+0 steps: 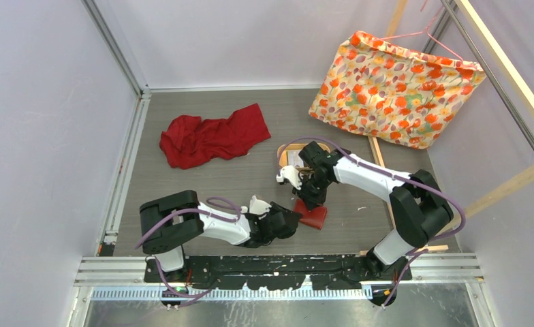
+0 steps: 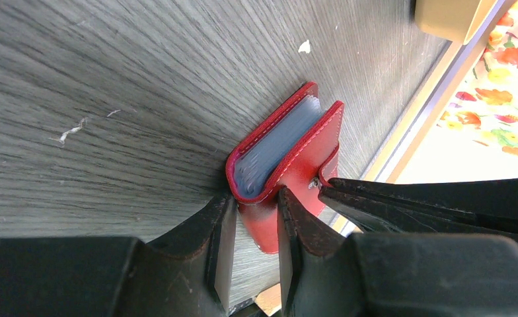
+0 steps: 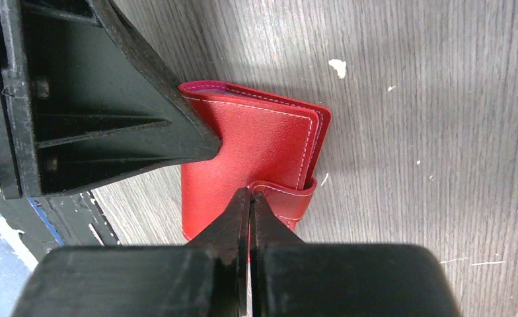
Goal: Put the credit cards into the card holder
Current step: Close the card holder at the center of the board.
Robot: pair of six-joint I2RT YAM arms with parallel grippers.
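Observation:
The red card holder lies on the grey table, folded, with pale inner pockets showing at its open edge. My left gripper is shut on its lower end, one finger on each side. My right gripper is shut, its joined tips touching the snap tab on the cover. A pale credit card lies in a tan tray, mostly hidden behind the right arm.
The tan wooden tray stands just behind the right wrist. A crumpled red cloth lies at the back left. A floral bag on a pink hanger leans at the back right, beside wooden slats.

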